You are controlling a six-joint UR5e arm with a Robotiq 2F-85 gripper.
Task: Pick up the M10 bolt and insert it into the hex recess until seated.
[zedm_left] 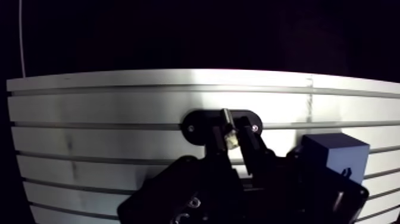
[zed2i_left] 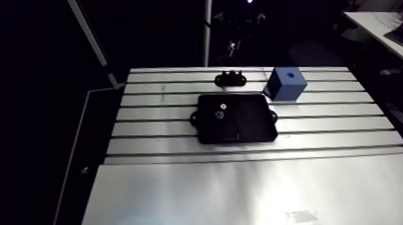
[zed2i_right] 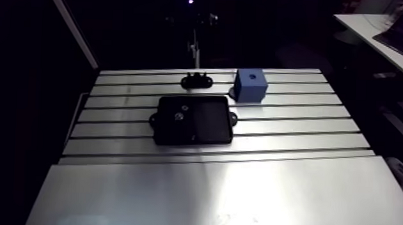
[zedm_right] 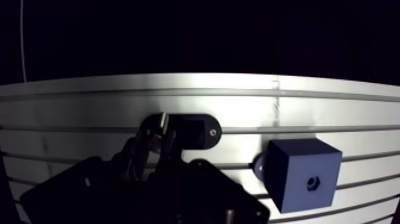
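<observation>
The gripper hangs over the table, near its far edge. Its two dark fingers stand close together, clamped on the bolt, whose end pokes out past the fingertips. In the arm view the wrist and gripper show only as a dim dark shape above that far edge.

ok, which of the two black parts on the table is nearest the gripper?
The small oval mount by the far edge, right under the gripper; the big tray lies mid-table.
</observation>
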